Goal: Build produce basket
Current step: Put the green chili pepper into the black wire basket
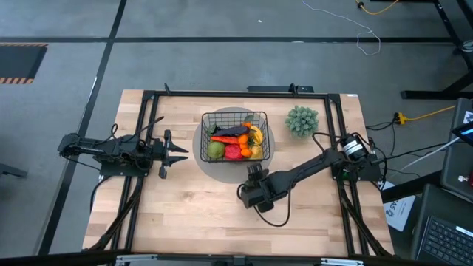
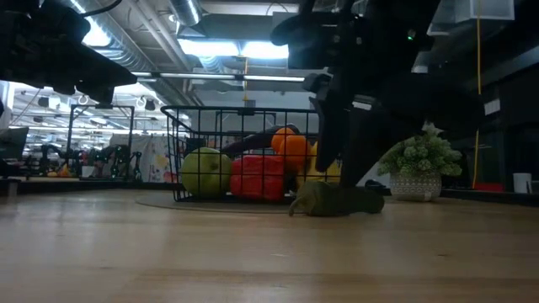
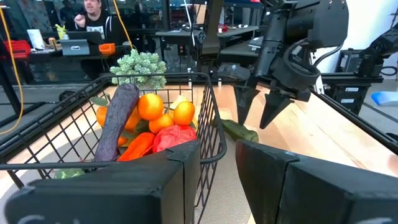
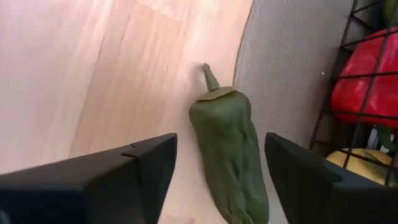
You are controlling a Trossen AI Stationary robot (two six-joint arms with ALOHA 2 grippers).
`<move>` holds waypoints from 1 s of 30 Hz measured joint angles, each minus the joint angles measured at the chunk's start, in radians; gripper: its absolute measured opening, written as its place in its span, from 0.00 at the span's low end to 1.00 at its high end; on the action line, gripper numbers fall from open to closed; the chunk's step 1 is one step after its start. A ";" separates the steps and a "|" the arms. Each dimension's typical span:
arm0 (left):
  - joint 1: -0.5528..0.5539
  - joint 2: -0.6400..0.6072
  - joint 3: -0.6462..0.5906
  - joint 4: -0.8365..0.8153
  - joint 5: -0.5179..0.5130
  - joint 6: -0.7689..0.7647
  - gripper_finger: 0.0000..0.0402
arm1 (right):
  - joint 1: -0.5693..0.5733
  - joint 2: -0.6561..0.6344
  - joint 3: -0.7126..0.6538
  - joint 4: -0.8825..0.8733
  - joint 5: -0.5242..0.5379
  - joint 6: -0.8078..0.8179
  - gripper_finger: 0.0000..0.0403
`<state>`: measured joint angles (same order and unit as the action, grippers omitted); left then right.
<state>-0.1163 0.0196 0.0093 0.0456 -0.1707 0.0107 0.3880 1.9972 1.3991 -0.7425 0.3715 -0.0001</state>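
Right pincer (image 4: 217, 180) hung wide over green pepper (image 4: 230, 155) beside basket (image 1: 235, 137); off-centre closing might roll it across tabletop (image 1: 185, 207).

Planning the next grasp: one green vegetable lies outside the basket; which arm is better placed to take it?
Right. The right gripper hangs open directly over the green vegetable, fingers either side. The left gripper waits across the basket.

A black wire basket (image 1: 235, 117) is sitting mid-table, holding a green apple (image 1: 215, 150), red pepper (image 1: 233, 152), tangerines (image 3: 151, 106) and purple eggplant (image 3: 118, 119). A dark green pepper-like vegetable (image 4: 231, 151) is lying flat just outside its near-right corner.
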 joint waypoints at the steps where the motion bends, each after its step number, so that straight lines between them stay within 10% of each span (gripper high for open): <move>1: 0.000 0.000 0.000 0.000 0.000 0.000 0.23 | -0.002 0.000 0.000 -0.001 0.002 0.000 0.59; 30: 0.000 0.000 0.000 0.000 0.000 0.000 0.23 | -0.011 -0.004 -0.131 0.070 0.011 0.138 0.53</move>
<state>-0.1163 0.0195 0.0093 0.0456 -0.1707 0.0109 0.3771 1.9934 1.2682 -0.6723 0.3820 0.1380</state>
